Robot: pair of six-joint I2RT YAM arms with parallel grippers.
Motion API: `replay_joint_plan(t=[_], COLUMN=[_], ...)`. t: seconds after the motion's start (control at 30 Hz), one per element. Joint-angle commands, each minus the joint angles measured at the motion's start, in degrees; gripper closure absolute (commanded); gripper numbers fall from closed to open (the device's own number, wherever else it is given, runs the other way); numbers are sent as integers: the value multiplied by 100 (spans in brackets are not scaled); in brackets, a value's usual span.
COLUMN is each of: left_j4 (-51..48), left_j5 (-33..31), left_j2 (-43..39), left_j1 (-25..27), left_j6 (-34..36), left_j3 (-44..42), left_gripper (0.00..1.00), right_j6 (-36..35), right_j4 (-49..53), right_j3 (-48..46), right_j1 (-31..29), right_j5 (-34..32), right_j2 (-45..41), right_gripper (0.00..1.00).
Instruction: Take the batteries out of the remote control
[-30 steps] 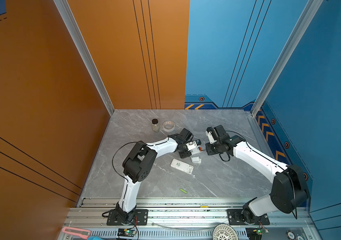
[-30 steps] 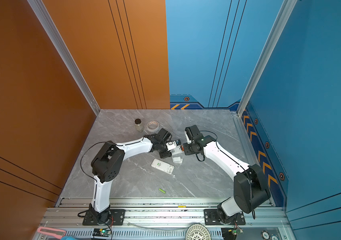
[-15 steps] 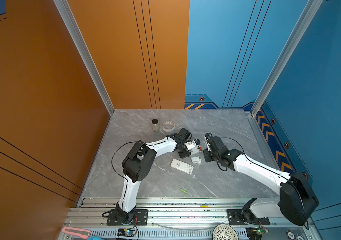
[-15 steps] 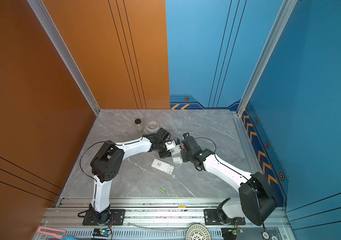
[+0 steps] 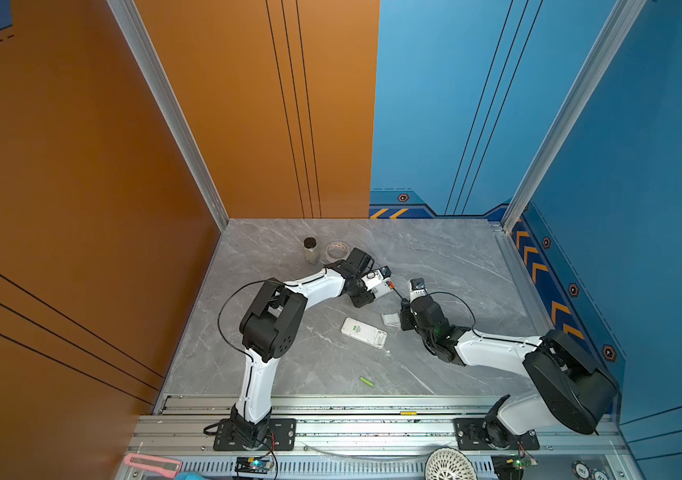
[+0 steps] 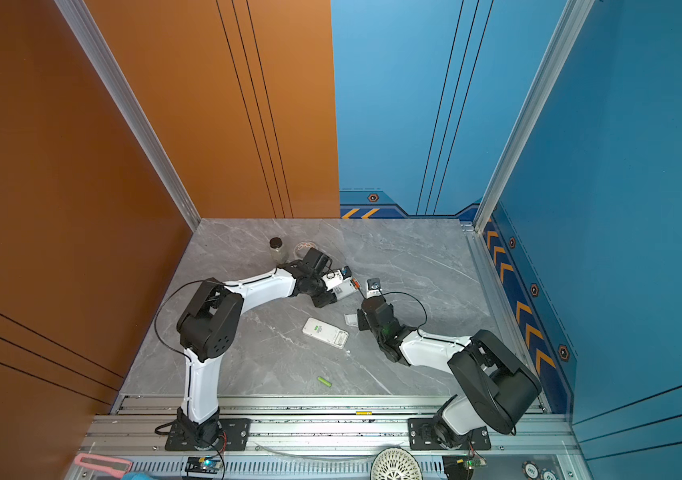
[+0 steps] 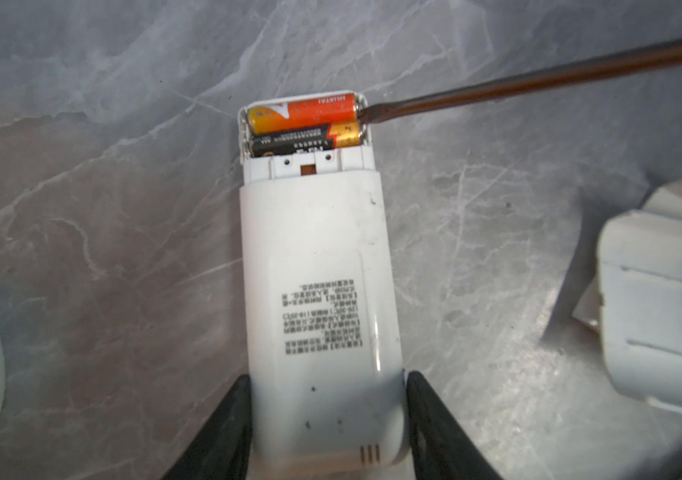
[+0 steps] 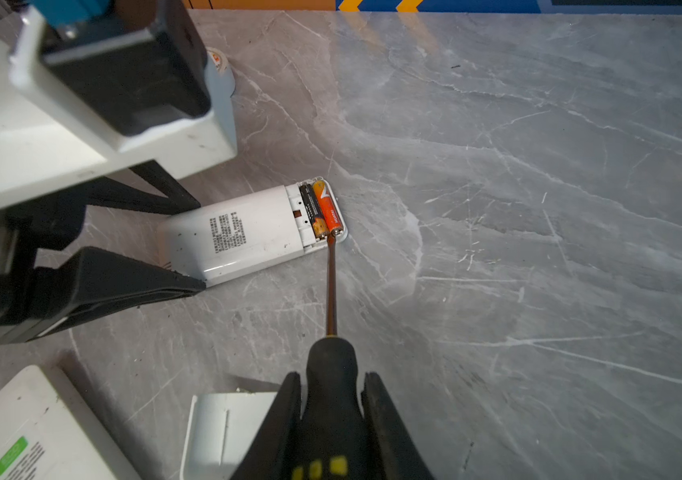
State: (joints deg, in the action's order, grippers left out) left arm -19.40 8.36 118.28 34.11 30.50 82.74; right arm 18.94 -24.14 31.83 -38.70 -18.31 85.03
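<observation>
My left gripper (image 7: 328,376) is shut on the white remote control (image 7: 314,291), which lies back up with its battery bay uncovered. In the bay sit an orange-red battery (image 7: 306,113) and a black-and-gold one (image 7: 297,139) side by side. My right gripper (image 8: 332,376) is shut on the black-and-yellow handle of a screwdriver (image 8: 331,291). The screwdriver's tip touches the end of the orange-red battery (image 8: 328,210). A green battery (image 5: 366,381) lies loose near the table's front edge, apart from both grippers.
A second white remote (image 5: 363,332) with a green label lies in front of the grippers. A white battery cover (image 5: 391,319) lies just beside my right gripper. A dark-lidded jar (image 5: 310,250) and a tape roll (image 5: 338,249) stand behind the left arm.
The right arm has swung in and lowered toward the left gripper, bringing the screwdriver tip to the remote's open end. The left arm and remote have shifted slightly to the back left.
</observation>
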Motion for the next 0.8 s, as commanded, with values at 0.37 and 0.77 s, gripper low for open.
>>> replay_joint_plan(t=[0.37,0.77], left_j4=[-1426,-1467], left_j5=[1478,1243], left_j2=[113,230], left_j1=[430,456], left_j6=[624,510], left_j3=[-232,-144], left_gripper=[100,100], right_j6=[5,-66], right_j4=[-625,-357], right_j3=[25,77], right_j1=[255,310], right_j5=[97,206], right_j2=[17,-309], right_gripper=[100,100])
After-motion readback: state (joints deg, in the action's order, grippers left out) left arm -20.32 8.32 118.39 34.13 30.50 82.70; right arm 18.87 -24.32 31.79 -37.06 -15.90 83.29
